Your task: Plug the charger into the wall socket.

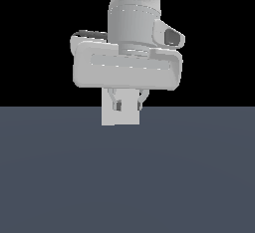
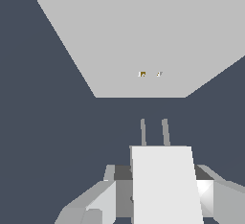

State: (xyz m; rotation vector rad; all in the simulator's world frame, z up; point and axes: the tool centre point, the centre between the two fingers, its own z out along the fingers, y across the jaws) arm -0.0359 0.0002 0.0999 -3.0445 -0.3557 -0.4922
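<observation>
One charger (image 2: 165,184), one wall socket (image 2: 143,41). The gripper (image 2: 158,196) was clamped on the charger's sides, its two prongs (image 2: 154,132) aimed at the socket's two dots, still apart. Only the wrist view showed this; in the exterior view the gripper (image 1: 127,105) hid part of the socket (image 1: 120,117) beyond it.

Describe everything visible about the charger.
The charger is a small plain off-white block, matte and unmarked, with two thin grey prongs sticking out of its front end. The gripper holds it between its fingers, one on each side. In the wrist view the prongs point toward the wall socket and its two tiny holes, with a clear gap between them. In the exterior view the charger cannot be told apart from the pale plate behind the gripper.
</observation>
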